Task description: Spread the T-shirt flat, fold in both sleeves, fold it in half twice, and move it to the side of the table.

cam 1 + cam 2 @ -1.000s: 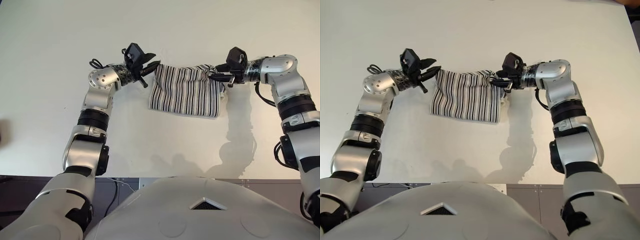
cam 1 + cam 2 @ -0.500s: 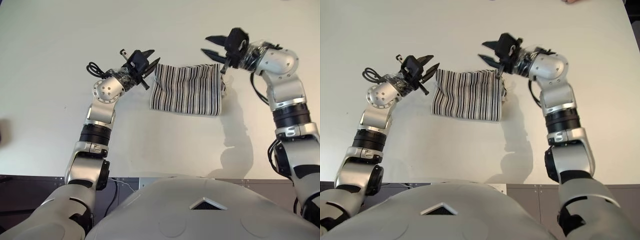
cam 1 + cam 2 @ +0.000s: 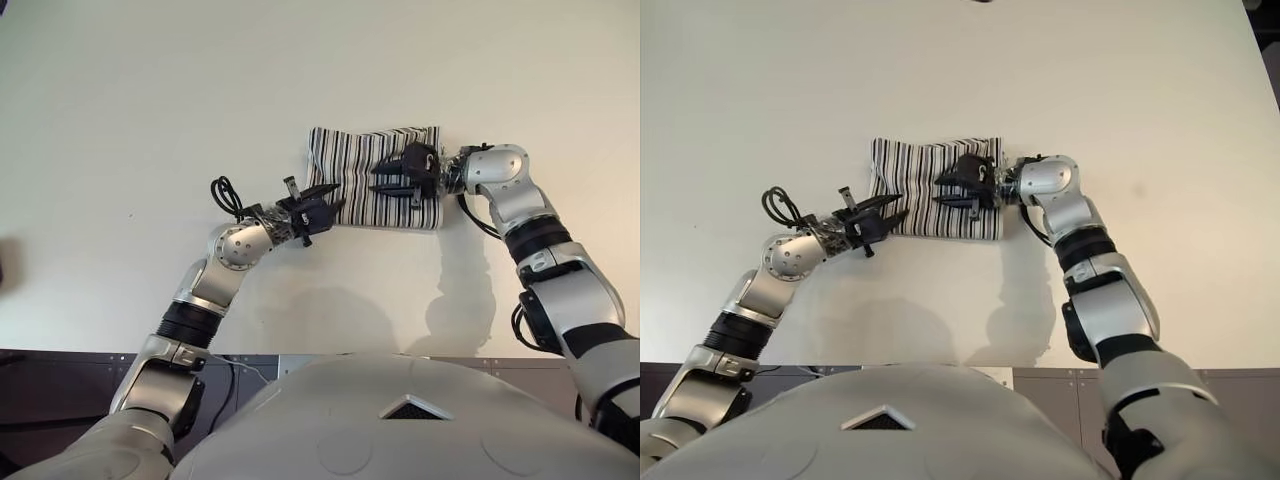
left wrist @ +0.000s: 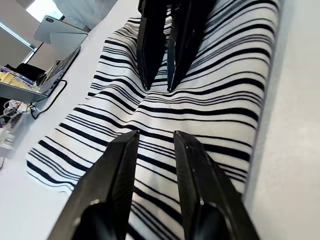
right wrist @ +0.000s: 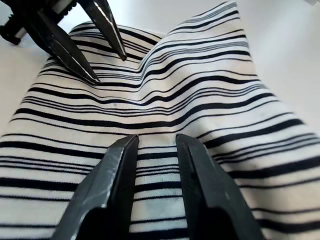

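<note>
Striped cloth is what both arms have gathered over. The black-and-white striped T-shirt [image 3: 350, 160] is folded down to a small rectangle. It lies on the plain white table [image 3: 150, 100], out in front of the robot and well in from the near edge and the right-hand edge.

The left gripper [image 3: 333, 195] sits low at the shirt's near left corner and points in across the fabric. Its jaws stand only a little apart, with stripes showing in the slit between them and nothing pinched. I cannot tell whether the tips touch the cloth.

The right gripper [image 3: 377, 181] comes in from the other side, above the right half of the rectangle and aimed towards the left one. Its jaws are also parted by a narrow gap, with no cloth caught in them. The two grippers face each other, near but apart. From the right wrist, the fabric between them rises in a soft wrinkle.
</note>
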